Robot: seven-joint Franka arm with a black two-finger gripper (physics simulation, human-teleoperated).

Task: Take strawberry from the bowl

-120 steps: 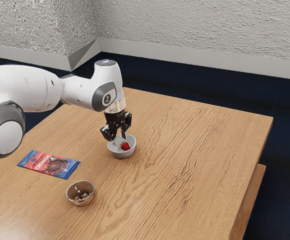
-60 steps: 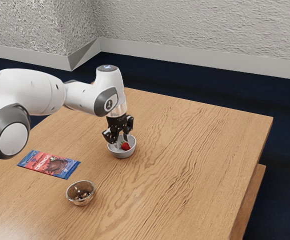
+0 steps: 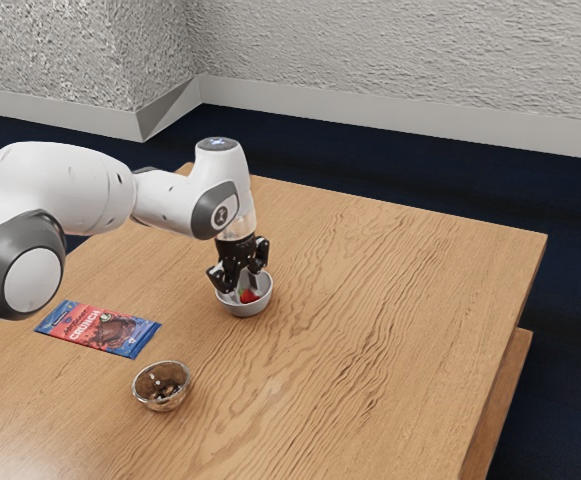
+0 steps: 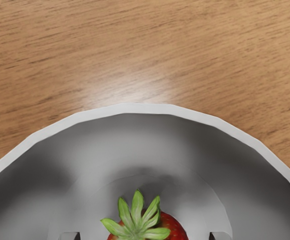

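The black gripper (image 3: pixel 246 288) reaches down into the white bowl (image 3: pixel 245 309), its fingers open and apart around the red strawberry (image 3: pixel 249 297). In the wrist view the strawberry (image 4: pixel 172 228), topped by green leaves, lies inside the grey-looking bowl (image 4: pixel 145 109). Two dark fingertips of the gripper (image 4: pixel 142 236) show at that view's lower edge, one on each side of the berry, with a gap between each and the fruit. The strawberry's lower part is cut off there.
A red and blue chocolate packet (image 3: pixel 100 329) lies flat on the wooden table (image 3: pixel 390 300), toward the exterior view's left. Nearer the camera stands a small glass-like bowl (image 3: pixel 162 386) with dark bits in it. The table's edge runs along the exterior view's right.
My hand has come down and slightly toward the exterior view's right, so the fingers are deeper in the bowl. The bowl and the strawberry have stayed put.
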